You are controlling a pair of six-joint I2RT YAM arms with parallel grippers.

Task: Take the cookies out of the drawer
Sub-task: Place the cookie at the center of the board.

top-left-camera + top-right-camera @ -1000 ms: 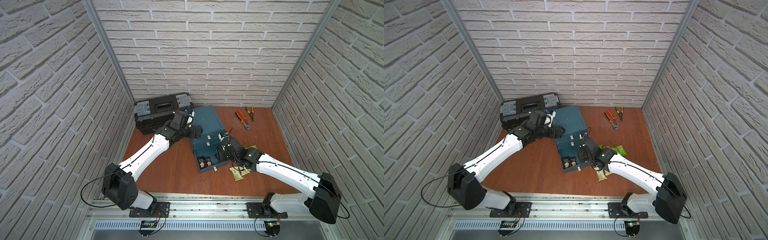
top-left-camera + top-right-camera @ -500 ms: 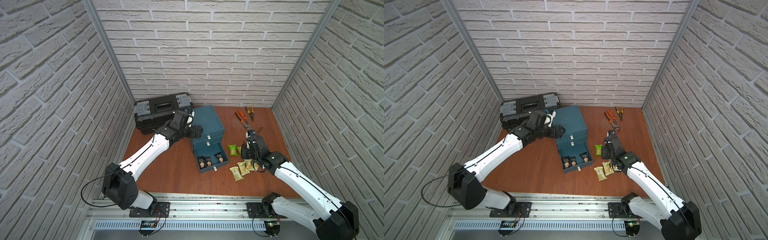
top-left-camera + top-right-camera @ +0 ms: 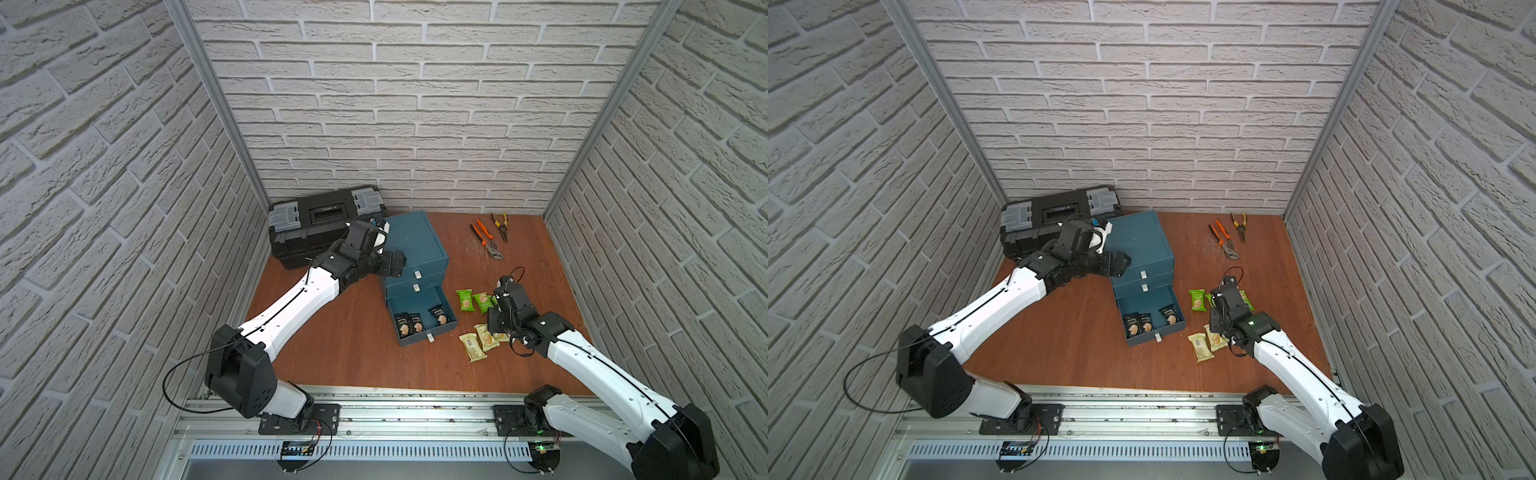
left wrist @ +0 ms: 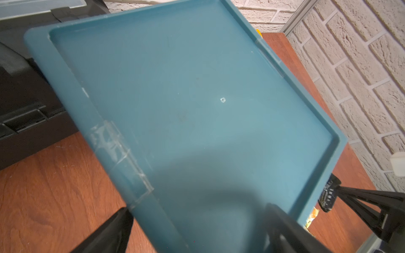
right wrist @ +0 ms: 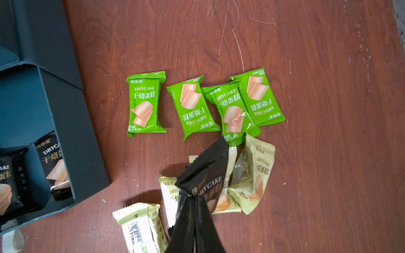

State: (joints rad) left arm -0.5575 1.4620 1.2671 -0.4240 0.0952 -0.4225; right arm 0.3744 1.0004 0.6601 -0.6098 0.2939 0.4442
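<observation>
In both top views the cookies (image 3: 465, 300) (image 3: 1197, 300) are small packets. Three black cookies (image 3: 414, 323) (image 3: 1145, 323) lie in the open drawer (image 3: 415, 338) (image 3: 1142, 340), the lowest one in the blue box (image 3: 413, 237) (image 3: 1138, 237). Right of the drawer, green cookies (image 3: 482, 302) (image 3: 1246, 299) lie on the table (image 3: 353, 332) (image 3: 1084, 332). Yellow cookies (image 3: 472, 347) (image 3: 1200, 347) lie a bit nearer. The right gripper (image 3: 498, 322) (image 3: 1219, 326) hangs over the yellow ones. The left gripper (image 3: 390, 264) (image 3: 1119, 264) sits at the near left corner of the box top.

In the left wrist view the box top (image 4: 186, 98) fills most of the picture. The left gripper (image 4: 198, 209) has its fingers (image 4: 118, 227) spread wide, one by the box edge and one over the top.

In the right wrist view the right gripper (image 5: 194, 200) pinches one end of a black cookie (image 5: 206, 173) and holds it above the yellow cookies (image 5: 254, 179). Four green cookies (image 5: 144, 103) lie in a row farther off, and two of them overlap. Each wrapper says DRYCAKE and shows a tan biscuit. On the left, the drawer (image 5: 65, 131) has black cookies (image 5: 54, 166) inside.
</observation>
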